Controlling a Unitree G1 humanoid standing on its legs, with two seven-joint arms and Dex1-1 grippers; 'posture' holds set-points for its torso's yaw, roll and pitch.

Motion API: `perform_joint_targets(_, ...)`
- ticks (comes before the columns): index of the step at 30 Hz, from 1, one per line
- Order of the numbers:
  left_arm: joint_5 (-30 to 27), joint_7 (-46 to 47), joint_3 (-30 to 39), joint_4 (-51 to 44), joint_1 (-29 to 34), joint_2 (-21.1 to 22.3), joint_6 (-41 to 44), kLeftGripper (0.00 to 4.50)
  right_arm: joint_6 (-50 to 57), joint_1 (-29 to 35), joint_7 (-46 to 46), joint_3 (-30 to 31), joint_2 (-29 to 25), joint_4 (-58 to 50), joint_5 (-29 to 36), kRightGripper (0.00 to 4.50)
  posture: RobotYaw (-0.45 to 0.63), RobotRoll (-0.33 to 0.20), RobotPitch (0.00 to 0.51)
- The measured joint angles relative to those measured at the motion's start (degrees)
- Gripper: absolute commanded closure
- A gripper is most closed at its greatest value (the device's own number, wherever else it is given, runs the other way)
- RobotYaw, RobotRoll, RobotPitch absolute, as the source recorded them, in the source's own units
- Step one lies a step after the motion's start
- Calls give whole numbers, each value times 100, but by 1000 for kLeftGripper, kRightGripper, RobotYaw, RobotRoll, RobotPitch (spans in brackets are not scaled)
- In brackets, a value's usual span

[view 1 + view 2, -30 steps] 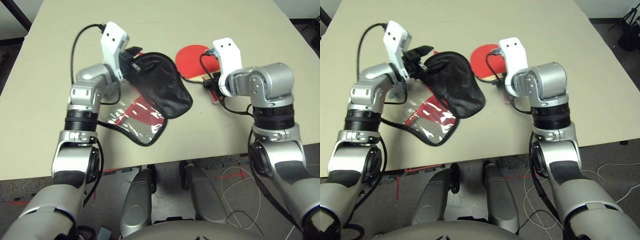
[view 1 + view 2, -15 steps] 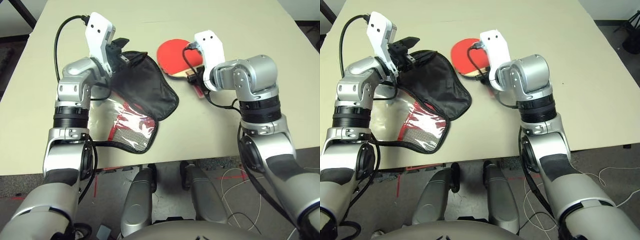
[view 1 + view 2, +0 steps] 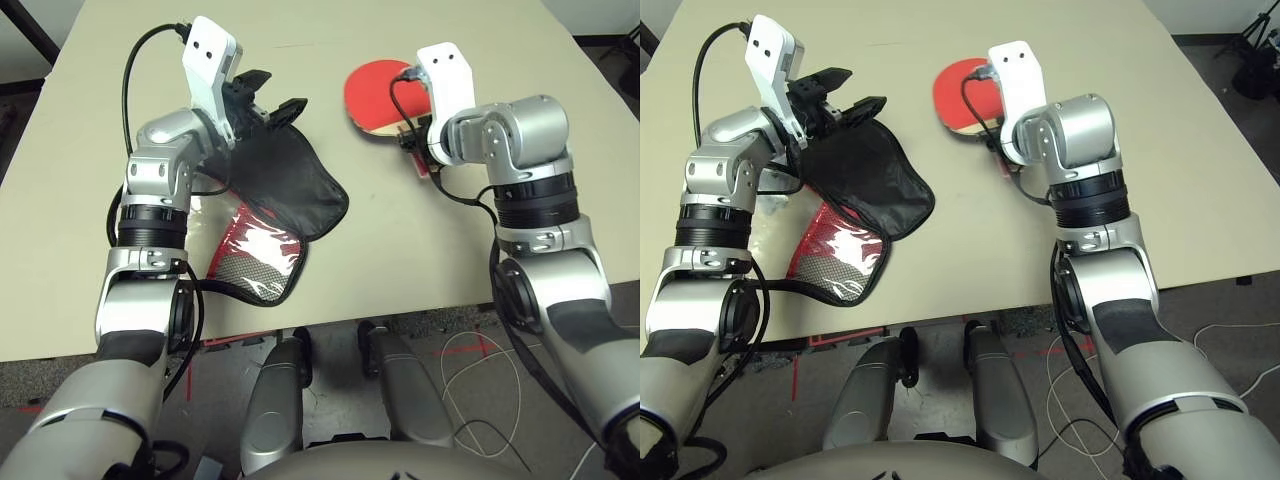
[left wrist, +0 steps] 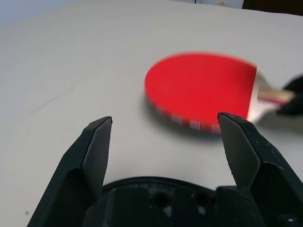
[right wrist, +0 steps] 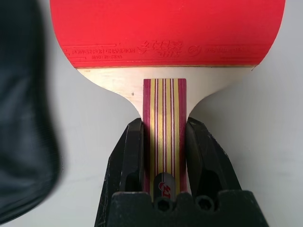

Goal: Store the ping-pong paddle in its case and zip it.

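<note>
The ping-pong paddle [image 3: 376, 92] has its red face up at the far middle of the table, low over the top; its face [image 5: 165, 28] and striped wooden handle [image 5: 164, 109] show in the right wrist view. My right gripper [image 5: 164, 142] is shut on that handle from the near side. The case [image 3: 285, 180] lies open to the paddle's left, with its black lining upward and its red and clear half [image 3: 255, 250] toward me. My left gripper [image 3: 272, 95] stands open just above the case's far edge, and it faces the paddle [image 4: 199, 90] with nothing between its fingers.
The beige table [image 3: 470, 260] has bare room to the right of my right arm and beyond the paddle. Its front edge runs just below the case's near tip. Cables lie on the floor [image 3: 470, 390] beneath the right side.
The head's view has stayed nearly the same. My left gripper's fingers now stand clear above the case's far edge. The right gripper keeps its hold on the handle.
</note>
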Motion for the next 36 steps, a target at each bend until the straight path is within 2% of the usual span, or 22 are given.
perform_joint_targets(7,-182,-135,104,-663,167,554,593,0,434,2,166,263,422,-473,240,3382,67,0,282)
perform_joint_targets(14,-377,-106,408,-1450,907,1247,1245,0,501,-16,213,420,910,-506,317,3382,134,0,284)
perform_joint_targets(23,-571,130,980,-2191,1856,1793,1652,0,258,-57,226,503,1342,-148,345,3382,215,0,290)
perform_joint_targets(31,-603,125,1490,-2181,2588,2380,1612,0,-173,-56,220,506,1414,399,255,3382,240,0,304)
perform_joint_targets(36,-580,7,1683,-1642,3105,2711,1290,0,-264,-32,186,498,1343,482,179,3382,236,0,306)
